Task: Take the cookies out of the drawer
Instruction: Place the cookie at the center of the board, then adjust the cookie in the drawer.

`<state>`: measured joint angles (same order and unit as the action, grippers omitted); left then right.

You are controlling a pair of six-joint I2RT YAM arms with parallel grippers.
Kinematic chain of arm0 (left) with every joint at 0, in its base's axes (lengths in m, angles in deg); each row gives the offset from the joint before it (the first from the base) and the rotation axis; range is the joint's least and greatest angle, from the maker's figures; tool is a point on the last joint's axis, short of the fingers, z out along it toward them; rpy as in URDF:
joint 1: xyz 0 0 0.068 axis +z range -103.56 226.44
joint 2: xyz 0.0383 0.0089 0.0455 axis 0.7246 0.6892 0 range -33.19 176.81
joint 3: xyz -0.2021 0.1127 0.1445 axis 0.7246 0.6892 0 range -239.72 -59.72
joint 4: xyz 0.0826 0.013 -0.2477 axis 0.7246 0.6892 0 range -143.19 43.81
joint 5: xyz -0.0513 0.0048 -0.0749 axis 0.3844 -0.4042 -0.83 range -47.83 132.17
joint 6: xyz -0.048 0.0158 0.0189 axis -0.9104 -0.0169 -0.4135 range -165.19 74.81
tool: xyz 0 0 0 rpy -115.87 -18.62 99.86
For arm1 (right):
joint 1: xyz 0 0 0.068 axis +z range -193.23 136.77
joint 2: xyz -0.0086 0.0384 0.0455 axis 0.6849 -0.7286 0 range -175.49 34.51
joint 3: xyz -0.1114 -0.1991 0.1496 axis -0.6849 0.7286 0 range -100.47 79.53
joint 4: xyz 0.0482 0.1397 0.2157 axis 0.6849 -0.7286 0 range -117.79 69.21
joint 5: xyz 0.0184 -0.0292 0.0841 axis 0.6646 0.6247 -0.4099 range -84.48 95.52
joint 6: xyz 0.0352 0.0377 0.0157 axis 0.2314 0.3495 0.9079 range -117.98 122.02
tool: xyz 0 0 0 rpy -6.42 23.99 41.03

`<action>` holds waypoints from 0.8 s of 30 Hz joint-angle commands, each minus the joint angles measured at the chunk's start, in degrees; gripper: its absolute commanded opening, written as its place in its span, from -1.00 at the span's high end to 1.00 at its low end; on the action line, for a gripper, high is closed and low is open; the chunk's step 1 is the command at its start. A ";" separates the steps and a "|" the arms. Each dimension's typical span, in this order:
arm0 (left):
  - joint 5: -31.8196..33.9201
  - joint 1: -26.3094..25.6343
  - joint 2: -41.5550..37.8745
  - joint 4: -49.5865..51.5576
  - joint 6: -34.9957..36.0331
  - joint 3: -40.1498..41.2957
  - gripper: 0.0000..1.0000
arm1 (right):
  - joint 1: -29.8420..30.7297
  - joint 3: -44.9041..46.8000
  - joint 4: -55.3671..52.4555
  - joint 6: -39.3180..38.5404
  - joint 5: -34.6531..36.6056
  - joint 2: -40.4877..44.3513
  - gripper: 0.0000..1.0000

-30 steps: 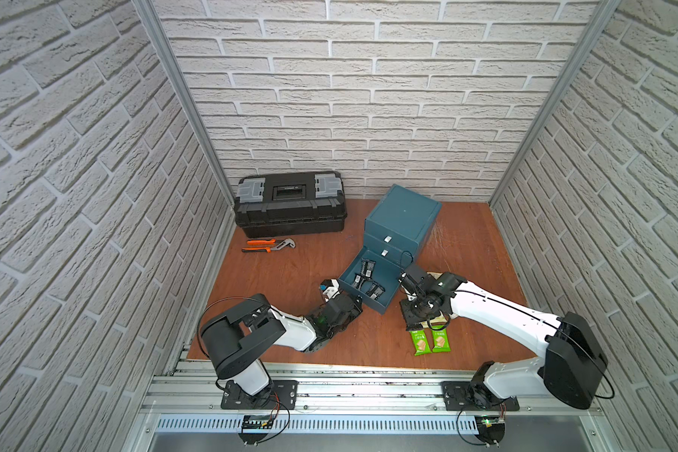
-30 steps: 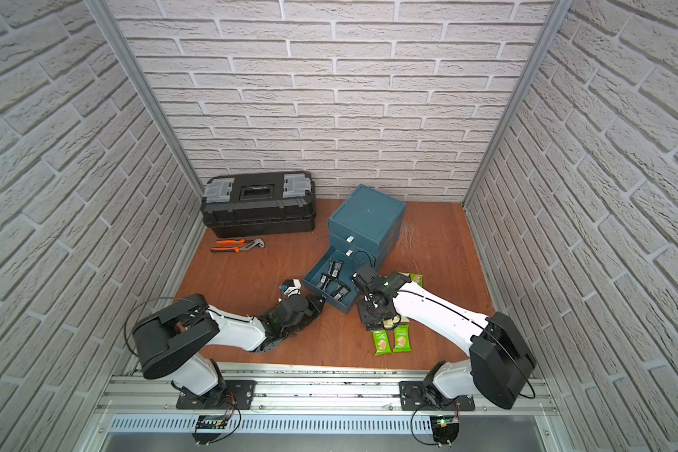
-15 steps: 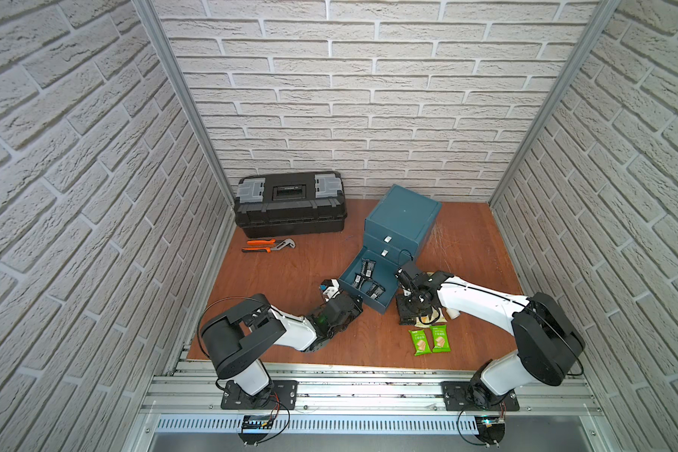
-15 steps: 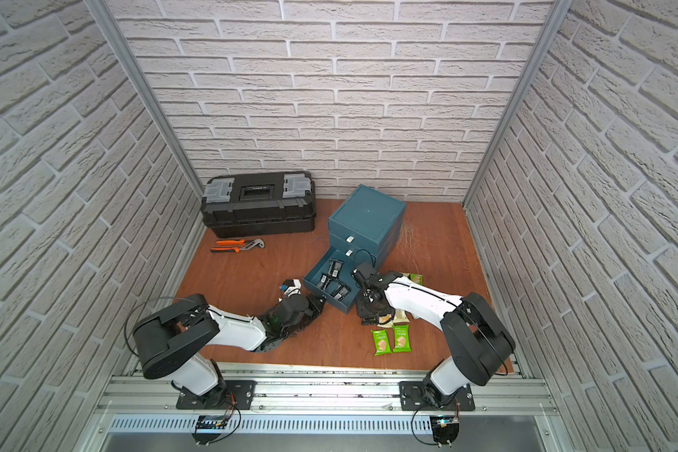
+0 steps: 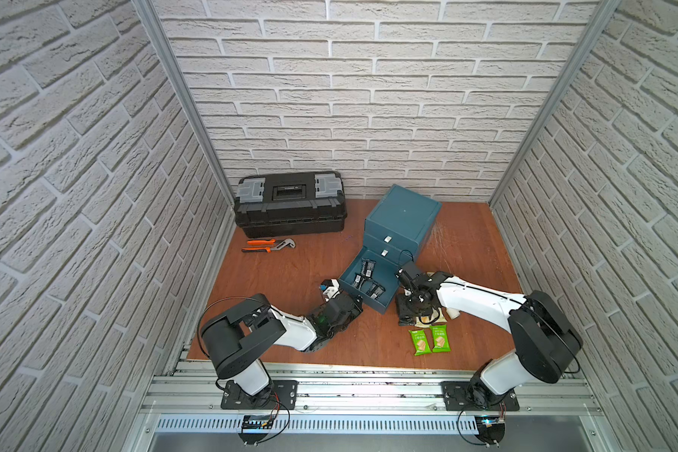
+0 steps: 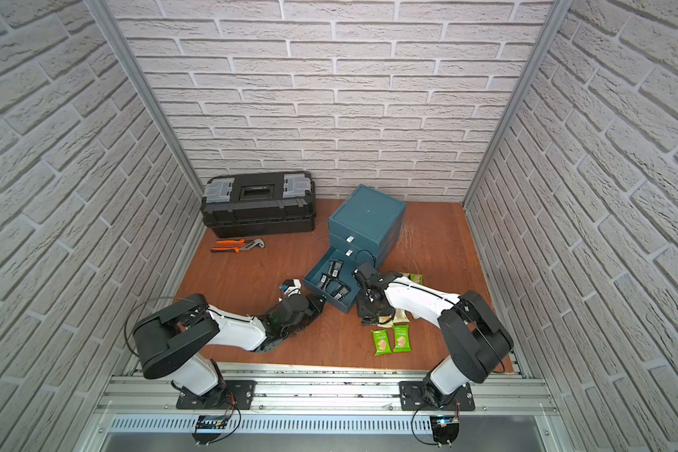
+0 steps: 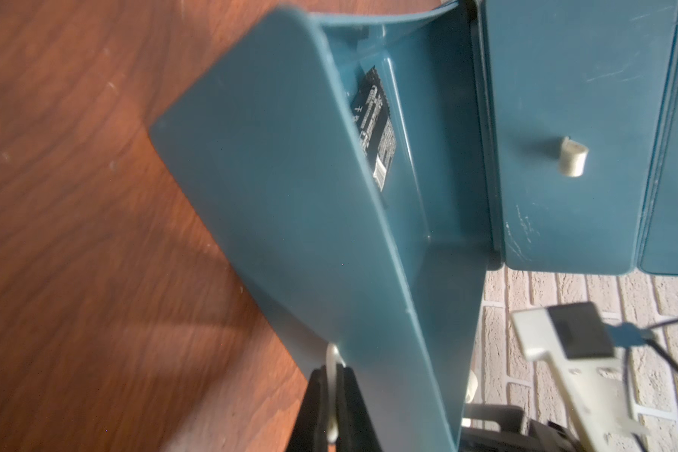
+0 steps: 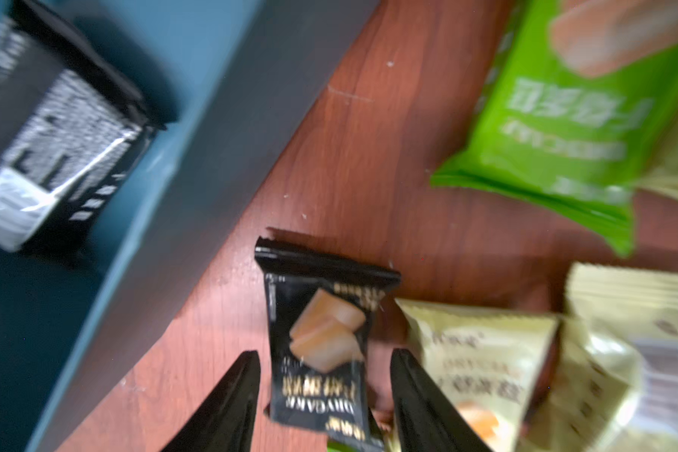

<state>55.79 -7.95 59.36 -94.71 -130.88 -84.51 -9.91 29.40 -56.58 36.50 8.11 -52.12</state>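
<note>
Right gripper (image 8: 325, 354): jaws apart, low over the table. A black packet (image 8: 318, 344) lies flat between the fingers, with a gap on each side.
Left gripper (image 7: 332, 370): clamped on the pale handle (image 7: 331, 352) at the drawer's front, wrist low over the wood.
Drawer (image 7: 290, 176): lowest one of the cabinet (image 5: 402, 211), pulled out toward the rail.
Cookies inside: several black packets (image 5: 368, 269) lie on the drawer floor.
Cookies outside: a loose pile sits just beside the drawer's side wall, under the right gripper. It includes cream packets (image 8: 482, 352) and a green packet (image 8: 564, 129). Two green ones (image 5: 419, 341) lie side by side nearer the rail. Another packet (image 6: 415, 278) lies by the right forearm.
Surface: table (image 5: 290, 281), reddish-brown wood grain, scuffed pale beside the cabinet.
Room: white brick walls (image 5: 368, 98) on three sides, with metal posts in the back corners. A slotted rail (image 5: 349, 387) along the front carries both arm bases.
Edges: toolbox (image 5: 290, 203) against the back wall, pliers (image 5: 267, 245) just in front of it. The cabinet stands near the back wall, turned at an angle.
Open room: bare wood shows between the pliers and the left arm, and between the cabinet and the wall on the right arm's side.
</note>
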 commanded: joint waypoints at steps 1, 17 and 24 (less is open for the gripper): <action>0.18 0.31 -0.40 1.60 0.35 0.09 1.00 | -0.03 -0.70 -3.94 -2.62 2.39 7.98 -0.17; 0.37 0.34 -1.28 2.76 0.67 0.28 1.00 | 5.35 -25.24 -15.25 -30.07 0.64 -5.70 -0.19; 0.04 0.47 -1.19 2.78 0.63 0.28 1.00 | 6.23 -32.50 -13.15 -31.89 0.95 -15.85 -0.25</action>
<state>55.82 -7.85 58.86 -93.77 -130.83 -84.51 -4.31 -0.48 -70.39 7.08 8.85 -67.07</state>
